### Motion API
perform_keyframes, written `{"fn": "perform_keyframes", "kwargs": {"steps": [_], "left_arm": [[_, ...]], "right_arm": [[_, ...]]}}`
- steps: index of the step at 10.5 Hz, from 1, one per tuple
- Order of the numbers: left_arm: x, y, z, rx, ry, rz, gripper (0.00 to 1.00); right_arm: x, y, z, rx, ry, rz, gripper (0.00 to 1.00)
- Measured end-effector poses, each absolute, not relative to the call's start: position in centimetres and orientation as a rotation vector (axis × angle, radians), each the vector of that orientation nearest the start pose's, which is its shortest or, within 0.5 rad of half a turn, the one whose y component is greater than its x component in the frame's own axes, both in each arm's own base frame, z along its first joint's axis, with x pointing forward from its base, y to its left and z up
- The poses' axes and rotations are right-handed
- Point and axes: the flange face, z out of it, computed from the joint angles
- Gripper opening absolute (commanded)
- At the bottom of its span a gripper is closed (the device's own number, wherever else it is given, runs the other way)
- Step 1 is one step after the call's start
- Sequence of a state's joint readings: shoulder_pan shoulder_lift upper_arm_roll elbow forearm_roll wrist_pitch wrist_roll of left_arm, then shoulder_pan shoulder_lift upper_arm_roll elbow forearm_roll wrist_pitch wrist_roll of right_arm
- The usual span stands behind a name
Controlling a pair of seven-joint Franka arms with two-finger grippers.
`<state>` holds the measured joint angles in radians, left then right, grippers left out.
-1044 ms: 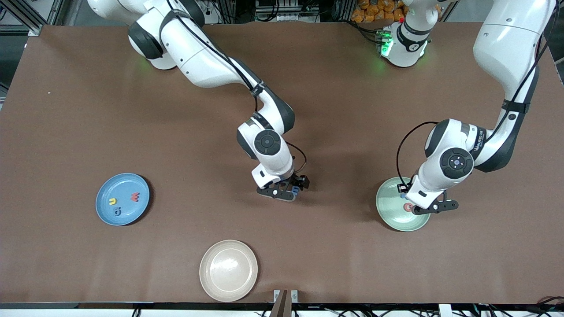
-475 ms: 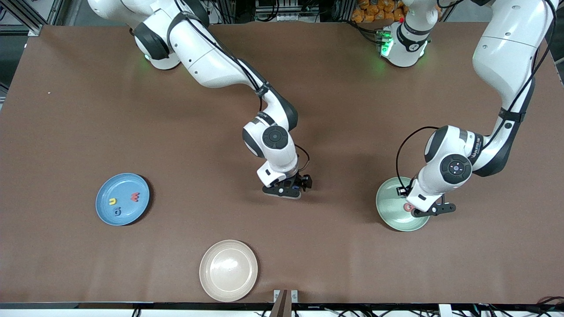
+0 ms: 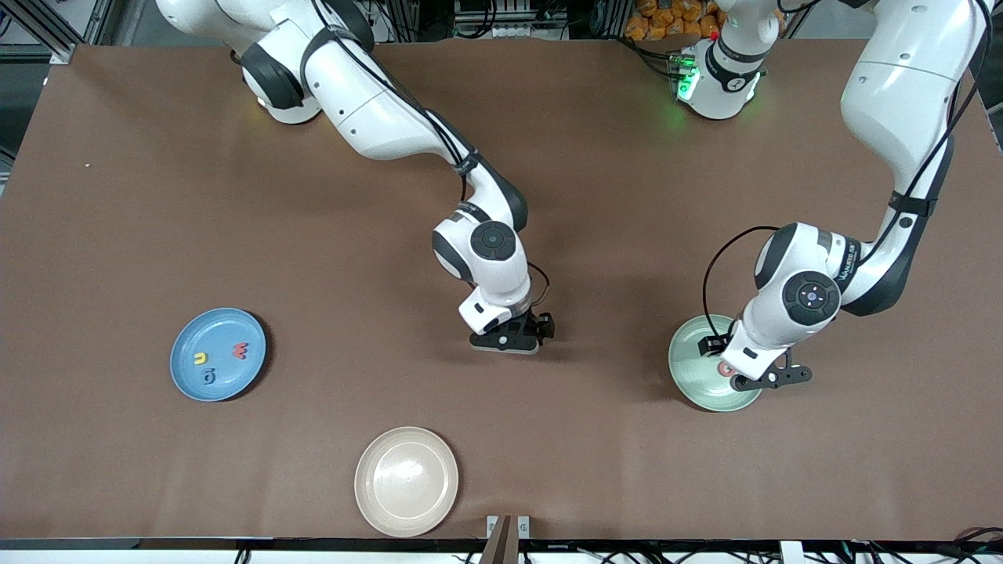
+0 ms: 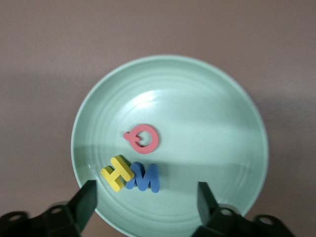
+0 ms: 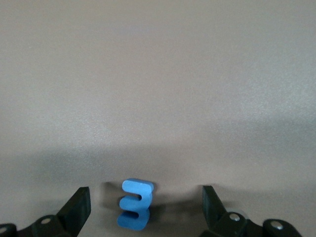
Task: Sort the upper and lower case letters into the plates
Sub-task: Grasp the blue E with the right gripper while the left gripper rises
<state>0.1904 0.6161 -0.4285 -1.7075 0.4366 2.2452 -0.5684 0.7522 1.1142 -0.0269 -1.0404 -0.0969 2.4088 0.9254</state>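
My left gripper (image 3: 762,380) (image 4: 147,201) hangs open over the pale mint green plate (image 3: 693,352) (image 4: 217,123) with nothing between its fingers. In that plate lie a red round letter (image 4: 142,138), a yellow H (image 4: 117,172) and a blue M (image 4: 143,177). My right gripper (image 3: 513,342) (image 5: 145,207) is low over the middle of the table and open. A small blue letter (image 5: 135,204) sits on the table between its fingers, touching neither. The sky blue plate (image 3: 223,325), toward the right arm's end, holds a yellow letter (image 3: 200,359), a red one (image 3: 240,350) and a blue one (image 3: 208,377).
A cream-beige plate (image 3: 406,481) with nothing in it sits near the table's front edge, nearer to the camera than my right gripper. Brown table surface (image 3: 611,470) stretches between the plates.
My left gripper was shut over the mint plate and now stands open. My right gripper has sunk a little, straddling the blue letter.
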Motion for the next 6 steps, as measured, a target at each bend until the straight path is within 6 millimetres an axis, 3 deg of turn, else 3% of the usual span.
{"fn": "perform_keyframes", "kwargs": {"steps": [4, 6], "left_arm": [[65.1, -15.0, 32.5, -3.026, -0.117, -0.106, 1.0], [64.4, -16.3, 34.9, -3.018, -0.096, -0.115, 1.0]], "right_arm": [[58.0, 54.6, 16.9, -3.059, -0.005, -0.495, 1.0], [58.0, 54.7, 16.9, -3.064, -0.025, -0.514, 1.0]]}}
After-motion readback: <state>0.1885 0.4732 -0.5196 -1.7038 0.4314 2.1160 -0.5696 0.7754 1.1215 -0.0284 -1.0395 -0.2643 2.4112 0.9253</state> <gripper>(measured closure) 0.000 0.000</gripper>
